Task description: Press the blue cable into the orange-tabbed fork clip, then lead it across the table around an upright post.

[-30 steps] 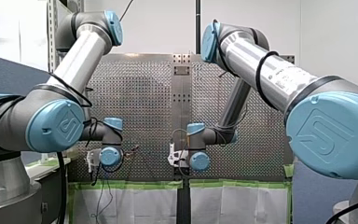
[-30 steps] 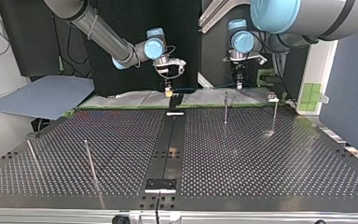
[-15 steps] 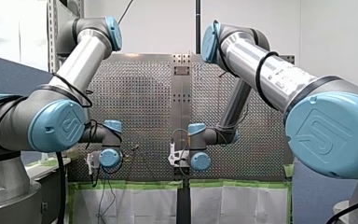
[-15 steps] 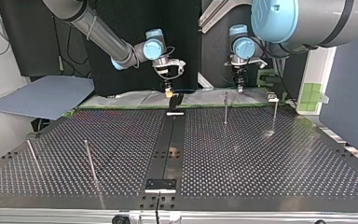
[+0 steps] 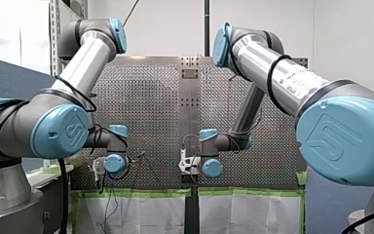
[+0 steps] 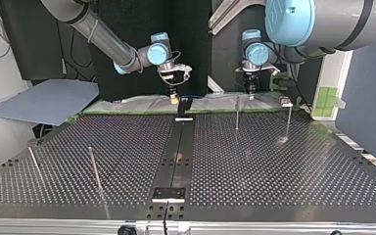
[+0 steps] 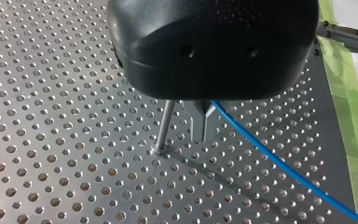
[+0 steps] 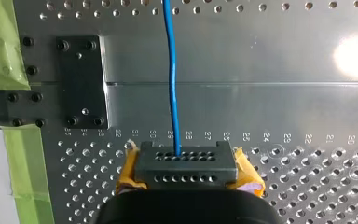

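In the left wrist view my left gripper (image 7: 202, 133) is black with metal fingers (image 7: 196, 122), shut on the blue cable (image 7: 279, 165), which trails away over the perforated plate. A thin upright post (image 7: 164, 126) stands just beside those fingers. In the right wrist view my right gripper (image 8: 185, 164), with yellow pads (image 8: 129, 173), is shut on the same blue cable (image 8: 170, 74), which runs straight ahead from it. In the top view my right gripper (image 6: 174, 98) hangs beside a dark upright piece (image 6: 185, 105) at the far middle edge. My left gripper (image 6: 249, 91) hangs near a post (image 6: 236, 113).
More posts stand on the table: one (image 6: 289, 120) at the top view's right and two leaning ones (image 6: 94, 166) (image 6: 34, 164) at its left. A black plate (image 8: 81, 81) is bolted ahead of my right gripper. Green tape (image 8: 2, 44) lines the table's edge.
My right gripper has shifted a little toward the top view's left. My left wrist has edged slightly lower and rightward in the front view. Both grips are unchanged.
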Controlling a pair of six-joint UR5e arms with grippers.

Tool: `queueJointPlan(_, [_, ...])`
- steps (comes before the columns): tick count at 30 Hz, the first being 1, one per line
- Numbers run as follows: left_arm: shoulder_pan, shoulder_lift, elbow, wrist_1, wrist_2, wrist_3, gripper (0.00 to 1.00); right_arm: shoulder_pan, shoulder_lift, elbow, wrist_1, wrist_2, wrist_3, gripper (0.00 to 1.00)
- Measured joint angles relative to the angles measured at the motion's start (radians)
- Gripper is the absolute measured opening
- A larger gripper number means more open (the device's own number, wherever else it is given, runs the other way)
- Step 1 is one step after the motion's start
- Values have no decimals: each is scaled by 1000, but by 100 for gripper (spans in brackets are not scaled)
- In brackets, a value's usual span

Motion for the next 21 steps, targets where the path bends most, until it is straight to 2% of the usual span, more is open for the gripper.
queueJointPlan(13, [2,0,15,-17,20,-6,0,-16,6,-2,-19,-21,4,0])
queueJointPlan(21, [3,0,15,-17,23,-6,0,-27,43,-14,-5,-25,4,0])
